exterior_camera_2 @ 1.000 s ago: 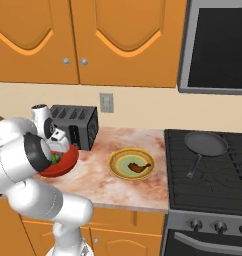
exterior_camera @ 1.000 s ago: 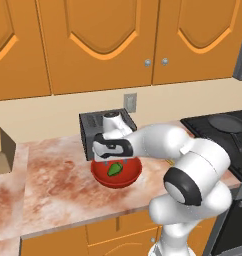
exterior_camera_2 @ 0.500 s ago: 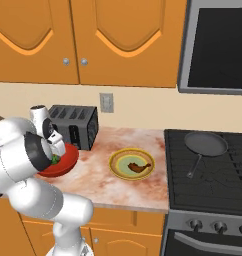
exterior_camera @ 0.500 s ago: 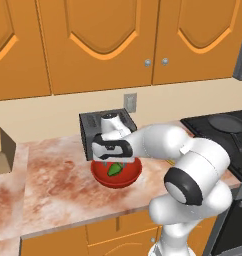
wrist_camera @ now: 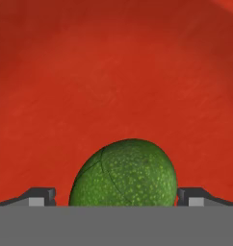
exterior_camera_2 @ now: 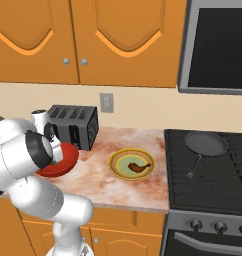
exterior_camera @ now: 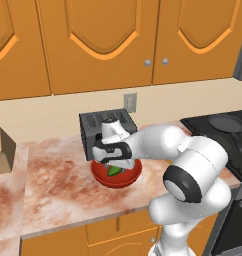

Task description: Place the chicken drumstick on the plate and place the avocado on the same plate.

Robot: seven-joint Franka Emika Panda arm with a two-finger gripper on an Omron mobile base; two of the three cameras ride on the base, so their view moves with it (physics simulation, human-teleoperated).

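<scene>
Gripper (wrist_camera: 116, 199): you have it spread wide inside the red bowl (exterior_camera: 100, 172), gripping nothing.
Avocado (wrist_camera: 124, 174): lies on the bowl floor, between your fingertips (wrist_camera: 41, 196).
Chicken drumstick (exterior_camera_2: 138, 167): on the plate (exterior_camera_2: 118, 159).

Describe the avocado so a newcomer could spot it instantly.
Start at the black toaster against the wall on the marble counter. Directly in front of it sits a deep red bowl; the avocado lies inside, between the gripper's open jaws. It is the one bright-green, speckled, egg-shaped thing there.
</scene>
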